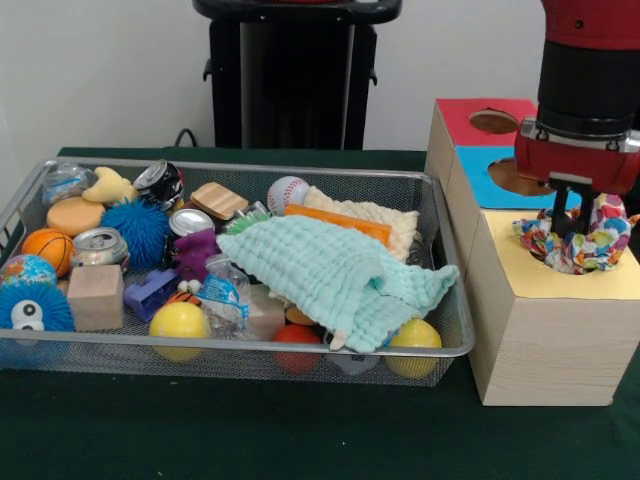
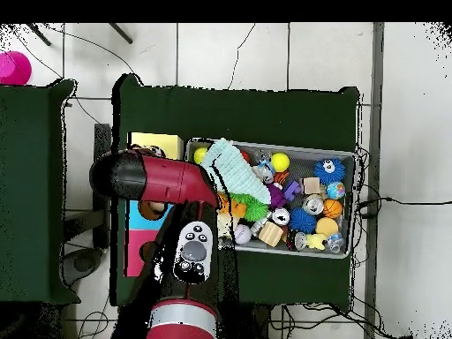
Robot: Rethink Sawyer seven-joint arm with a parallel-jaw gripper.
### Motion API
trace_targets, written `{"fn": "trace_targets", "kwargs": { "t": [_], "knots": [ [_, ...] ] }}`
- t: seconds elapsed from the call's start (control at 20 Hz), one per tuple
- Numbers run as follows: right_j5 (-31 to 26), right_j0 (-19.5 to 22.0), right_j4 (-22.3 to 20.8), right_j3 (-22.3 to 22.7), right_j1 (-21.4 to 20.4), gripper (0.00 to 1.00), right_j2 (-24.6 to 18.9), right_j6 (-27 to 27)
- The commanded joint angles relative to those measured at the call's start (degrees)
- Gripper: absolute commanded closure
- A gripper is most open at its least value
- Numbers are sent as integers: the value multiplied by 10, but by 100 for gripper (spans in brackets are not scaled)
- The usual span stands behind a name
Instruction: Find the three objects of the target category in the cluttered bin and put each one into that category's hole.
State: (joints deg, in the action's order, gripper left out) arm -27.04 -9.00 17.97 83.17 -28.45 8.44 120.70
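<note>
We had the end effector [image 1: 566, 226] pinching a soft, light multicolored cloth [image 1: 580, 243] bunched over the hole [image 1: 560, 262] in the yellow-topped box [image 1: 552, 318], so we judged it limp, best gripped at a gathered fold.

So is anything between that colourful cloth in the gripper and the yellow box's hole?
Nothing visible. The gripper is shut on the colourful cloth, which already sits bunched in the hole of the yellow-topped box. The mint cloth draping over the bin rim stops short of the box.
</note>
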Motion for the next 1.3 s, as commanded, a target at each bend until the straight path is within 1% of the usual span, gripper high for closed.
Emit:
{"fn": "trace_targets", "kwargs": {
  "t": [0.05, 0.3, 0.5, 0.6, 0.75, 0.85, 1.1, 1.3],
  "knots": [
    [22, -22, 48, 2, 60, 100, -10, 172],
    [19, -38, 73, 14, 62, 100, -7, 181],
    [-10, -48, 80, 7, 68, 100, 5, 186],
    [-33, -54, 78, -3, 77, 100, 19, 184],
    [-65, -68, 68, -25, 91, 100, 53, 183],
    [-79, -67, 64, -33, 95, 100, 64, 175],
    [-89, -56, 56, -45, 111, 100, 71, 150],
    [-75, -54, 53, -55, 141, 100, 71, 143]
  ]
}}
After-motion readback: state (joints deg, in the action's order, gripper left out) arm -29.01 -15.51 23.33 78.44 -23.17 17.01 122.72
